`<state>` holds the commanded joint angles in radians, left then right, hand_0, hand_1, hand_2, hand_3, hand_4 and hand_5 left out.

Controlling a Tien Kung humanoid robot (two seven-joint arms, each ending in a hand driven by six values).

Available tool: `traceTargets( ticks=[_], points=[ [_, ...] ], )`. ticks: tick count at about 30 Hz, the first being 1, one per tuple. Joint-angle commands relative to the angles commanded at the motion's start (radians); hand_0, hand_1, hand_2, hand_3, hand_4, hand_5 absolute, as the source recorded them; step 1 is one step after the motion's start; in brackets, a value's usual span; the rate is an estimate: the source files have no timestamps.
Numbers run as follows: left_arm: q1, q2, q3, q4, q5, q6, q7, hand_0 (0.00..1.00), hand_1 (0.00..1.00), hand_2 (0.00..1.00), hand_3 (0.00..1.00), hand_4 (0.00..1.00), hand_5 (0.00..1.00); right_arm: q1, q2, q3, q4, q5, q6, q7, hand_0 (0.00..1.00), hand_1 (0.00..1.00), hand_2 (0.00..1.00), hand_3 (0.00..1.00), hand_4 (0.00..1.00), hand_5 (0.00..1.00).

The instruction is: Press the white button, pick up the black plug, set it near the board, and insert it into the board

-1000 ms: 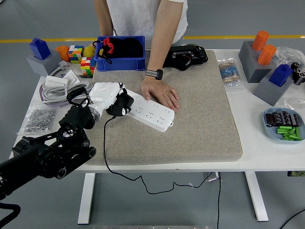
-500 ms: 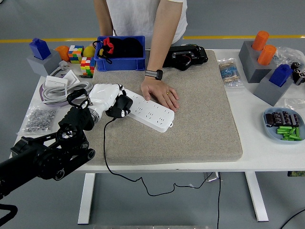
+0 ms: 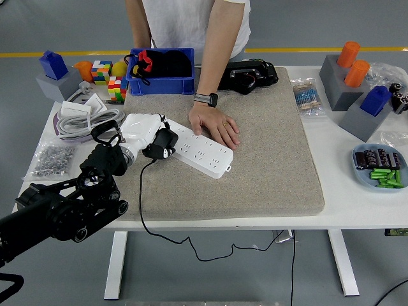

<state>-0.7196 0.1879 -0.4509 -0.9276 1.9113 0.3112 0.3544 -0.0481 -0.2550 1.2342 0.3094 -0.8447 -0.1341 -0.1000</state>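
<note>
One left hand (image 3: 145, 132), clamped on the black plug (image 3: 160, 144), has seemingly lowered it slightly toward the board (image 3: 203, 149).

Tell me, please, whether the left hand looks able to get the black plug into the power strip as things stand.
Probably yes: the left hand already holds the black plug at the power strip near end; the person's hand rests farther along, seemingly clear.

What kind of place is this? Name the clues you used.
Probably a robotics lab or test workshop: a painted yellow floor line, a white table crowded with practice props like colour cubes, and a blue parts bin.
</note>
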Motion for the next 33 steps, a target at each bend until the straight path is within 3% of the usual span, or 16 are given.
traceTargets(
  ticks=[4,5,11,12,17,18,29,30,33],
  points=[
    [0.001,0.001,0.001,-0.005,-0.002,-0.002,0.000,0.269,0.519,0.511,0.724,0.998,0.141,0.001,0.000,0.000,0.001,-0.001,0.000,0.000,0.586,0.499,0.515,0.527,0.642,0.333],
    [0.001,0.002,0.002,-0.006,-0.003,0.001,-0.002,0.588,0.740,0.703,0.828,0.998,0.279,0.001,0.000,0.001,0.001,-0.001,0.000,0.000,0.586,0.499,0.514,0.527,0.641,0.332],
    [0.002,0.003,0.002,-0.012,-0.023,0.026,-0.022,0.588,0.740,0.703,0.828,0.998,0.279,0.002,0.000,0.004,0.001,-0.001,0.000,0.000,0.586,0.499,0.514,0.527,0.641,0.332],
    [0.001,0.003,0.002,-0.013,-0.028,0.029,-0.024,0.870,0.926,0.877,0.928,0.998,0.493,0.002,0.000,0.004,0.000,-0.001,0.000,0.000,0.587,0.499,0.514,0.527,0.642,0.332],
    [0.002,0.003,0.001,-0.013,-0.037,0.040,-0.027,0.870,0.926,0.877,0.928,0.998,0.493,0.001,0.001,0.003,0.001,-0.001,0.000,0.000,0.587,0.499,0.514,0.527,0.642,0.332],
    [0.003,0.002,0.002,-0.013,-0.038,0.042,-0.026,0.882,0.938,0.903,0.941,0.998,0.559,0.001,0.001,0.003,0.001,-0.001,0.000,0.000,0.587,0.499,0.514,0.527,0.642,0.331],
    [0.005,-0.005,0.014,0.012,-0.028,0.082,-0.009,0.885,0.939,0.901,0.938,0.998,0.556,0.001,0.001,-0.001,0.001,0.000,0.000,0.000,0.587,0.499,0.513,0.527,0.641,0.330],
    [0.004,-0.005,0.017,0.015,-0.024,0.082,-0.005,0.808,0.735,0.718,0.902,0.989,0.279,0.001,0.001,-0.002,0.001,0.000,0.001,0.000,0.587,0.499,0.514,0.527,0.641,0.330],
    [0.003,-0.005,0.022,0.021,-0.017,0.077,0.004,0.808,0.735,0.718,0.902,0.989,0.279,0.002,0.002,-0.001,0.001,-0.001,0.000,0.000,0.587,0.499,0.514,0.527,0.641,0.330]
  ],
)
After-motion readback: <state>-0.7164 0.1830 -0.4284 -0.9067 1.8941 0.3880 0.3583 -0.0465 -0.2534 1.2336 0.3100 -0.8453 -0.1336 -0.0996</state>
